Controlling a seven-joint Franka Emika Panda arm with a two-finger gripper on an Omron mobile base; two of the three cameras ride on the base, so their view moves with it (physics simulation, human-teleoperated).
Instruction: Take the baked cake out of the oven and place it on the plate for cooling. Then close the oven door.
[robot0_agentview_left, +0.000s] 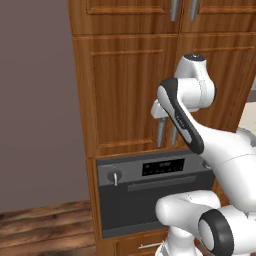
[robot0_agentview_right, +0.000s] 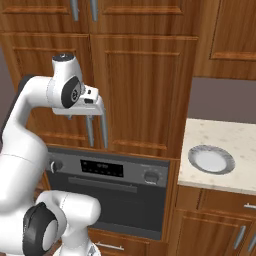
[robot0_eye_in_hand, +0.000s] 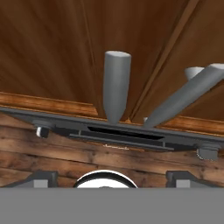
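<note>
The hand (robot0_agentview_right: 95, 107) hangs with fingers wide and empty above the shut oven door (robot0_agentview_right: 112, 200); the plate (robot0_agentview_right: 211, 160) sits on the counter, well to its right.

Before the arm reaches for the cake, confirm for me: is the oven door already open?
No. In the right base view the oven door sits shut and flush under the display panel, with its bar handle lying against the front.

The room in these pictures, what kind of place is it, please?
Most likely a home kitchen. A built-in oven with its door shut sits in a wall of brown wooden cabinets, and beside it a pale stone counter carries a round plate. The floor is wooden planks.
</note>
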